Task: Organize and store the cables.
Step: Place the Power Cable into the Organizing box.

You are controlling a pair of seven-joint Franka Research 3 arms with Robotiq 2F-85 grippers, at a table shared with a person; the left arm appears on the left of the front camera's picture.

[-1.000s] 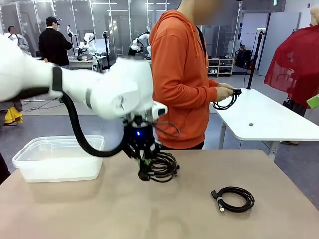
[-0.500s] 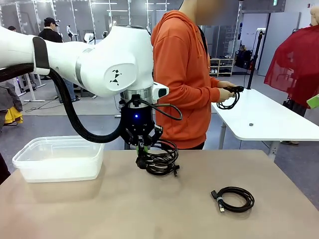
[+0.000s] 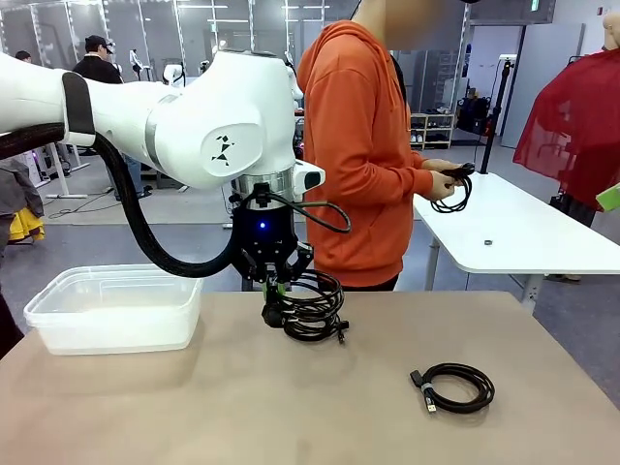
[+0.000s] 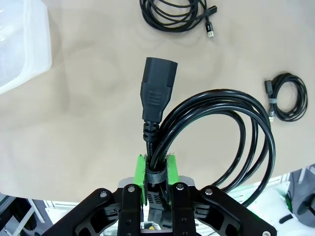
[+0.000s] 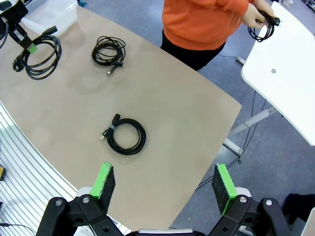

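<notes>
My left gripper [image 3: 275, 289] is shut on a coiled black cable [image 3: 312, 308] and holds it well above the table's middle. In the left wrist view the green pads [image 4: 142, 173] clamp the bound part of this cable [image 4: 231, 123], and its black plug [image 4: 158, 89] sticks out ahead. A second coiled cable [image 3: 453, 386] lies on the table at the right, also seen from the left wrist [image 4: 288, 96]. Another coil [image 4: 177, 14] lies farther off. My right gripper [image 5: 162, 184] hangs open high above the table, over a coil [image 5: 126, 135].
A clear plastic bin [image 3: 111, 305] stands at the table's left. A person in an orange hoodie [image 3: 358, 145] stands at the far edge, holding a further cable [image 3: 451, 192] in both hands over a white side table [image 3: 523, 232].
My left arm has lifted the held cable slightly higher above the table. The person's hands have shifted a little to the right with their cable.
</notes>
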